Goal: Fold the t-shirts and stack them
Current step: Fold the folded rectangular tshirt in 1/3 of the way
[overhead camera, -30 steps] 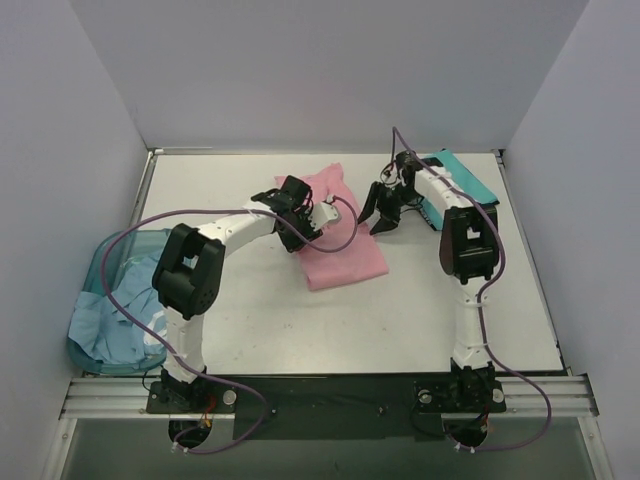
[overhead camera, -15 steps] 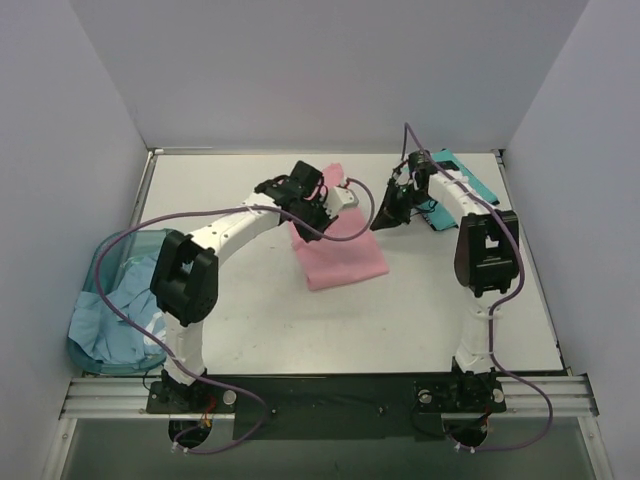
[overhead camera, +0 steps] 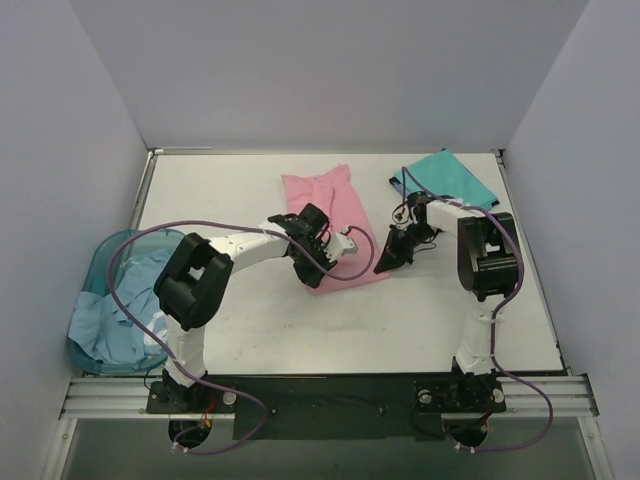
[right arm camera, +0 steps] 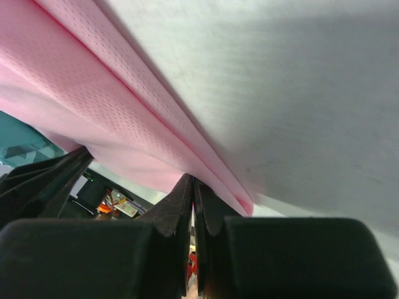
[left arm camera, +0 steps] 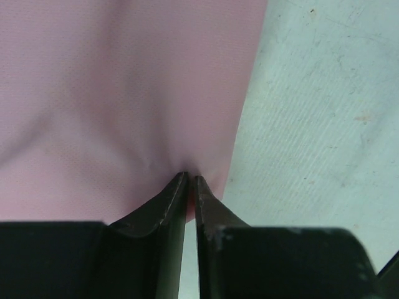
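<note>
The light pink t-shirt lies flat in the middle of the table. My left gripper is shut on its near left corner; the left wrist view shows the fingertips pinching the pink cloth at its edge. My right gripper is shut on the near right corner, where folded pink layers meet its tips. The teal green t-shirt lies folded at the back right. The pale blue t-shirt is bunched in the basket at the left.
The translucent blue plastic basket sits at the table's left edge. White walls close in the back and both sides. Purple cables loop from both arms over the table.
Both grippers have moved from the middle of the pink shirt toward the near side and now sit at its near corners. The right arm no longer covers the teal shirt.
</note>
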You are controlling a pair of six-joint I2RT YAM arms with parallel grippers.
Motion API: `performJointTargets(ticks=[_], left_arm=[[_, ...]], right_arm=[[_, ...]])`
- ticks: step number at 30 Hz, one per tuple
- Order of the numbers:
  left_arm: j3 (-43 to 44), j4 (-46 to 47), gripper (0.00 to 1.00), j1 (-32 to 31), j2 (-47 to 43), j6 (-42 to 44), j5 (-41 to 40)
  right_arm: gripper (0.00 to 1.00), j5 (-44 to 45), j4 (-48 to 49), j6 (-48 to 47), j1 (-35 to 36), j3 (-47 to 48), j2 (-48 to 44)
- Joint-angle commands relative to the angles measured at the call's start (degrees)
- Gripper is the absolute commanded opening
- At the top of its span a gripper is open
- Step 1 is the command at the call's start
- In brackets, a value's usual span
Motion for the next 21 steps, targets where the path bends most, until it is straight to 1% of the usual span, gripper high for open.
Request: performJointTargets(ticks=[1, 4, 7, 8, 9, 10, 11, 12, 13, 15, 17, 18, 20, 21], left_arm=[[-2.3, 0.9, 0.22, 0.5, -2.4, 5.2, -5.4], [-1.7, -0.7, 0.25, 0.5, -4.7, 9.0, -5.1], [-0.2, -4.3, 0.36, 0.6, -7.7, 16.4, -2.2], [0.0, -5.1, 0.39, 0.7, -9.6, 17.6, -0.9], [0.0, -6.6, 0.44, 0.6, -10.4, 21.0, 1.2], [-0.1, -7.5, 0.45, 0.7, -12.4, 22.8, 3.7], [-1.0, -8.4, 0.47, 0.7, -13.1, 26.5, 5.0], [-2.9, -8.6, 0.47, 0.7, -14.9, 28.7, 6.5], [-3.9, -8.1, 0.48, 0.7, -16.5, 32.5, 7.5], [-7.5, -6.2, 0.49, 0.9, -17.9, 37.5, 8.9], [-9.8, -2.4, 0.52, 1.1, -17.8, 39.2, 8.2], [-10.9, -0.5, 0.59, 1.1, -17.5, 39.2, 7.6], [-11.9, 4.9, 0.69, 0.9, -17.0, 39.3, 7.0], [-12.1, 6.4, 0.78, 0.6, -16.8, 39.1, 6.6]], right_arm=[[0.0, 5.6, -1.0, -1.1, -0.9, -4.6, -4.5], [0.0, 6.5, -1.9, -1.1, -0.9, -6.6, -9.0], [0.0, 8.9, -2.9, -0.9, -0.9, -8.0, -14.5], [0.06, 10.1, -3.5, -0.9, -0.9, -8.2, -15.8], [0.15, 11.5, -3.8, -0.8, -0.9, -8.5, -17.5], [0.2, 12.3, -4.2, -0.8, -0.8, -8.7, -18.2], [0.29, 13.0, -4.4, -0.6, -0.8, -9.3, -19.0], [0.32, 13.1, -4.4, -0.3, -0.7, -9.5, -19.1], [0.38, 13.2, -4.2, 0.2, -0.6, -10.1, -18.8], [0.43, 12.9, -3.7, 1.3, 0.2, -10.8, -17.2], [0.47, 12.2, -2.5, 2.4, 1.3, -10.9, -15.7], [0.48, 12.1, -2.0, 2.9, 1.7, -10.7, -15.3], [0.48, 11.1, -0.7, 4.3, 2.5, -10.4, -13.4], [0.47, 10.1, 0.3, 5.2, 2.4, -10.4, -12.3]])
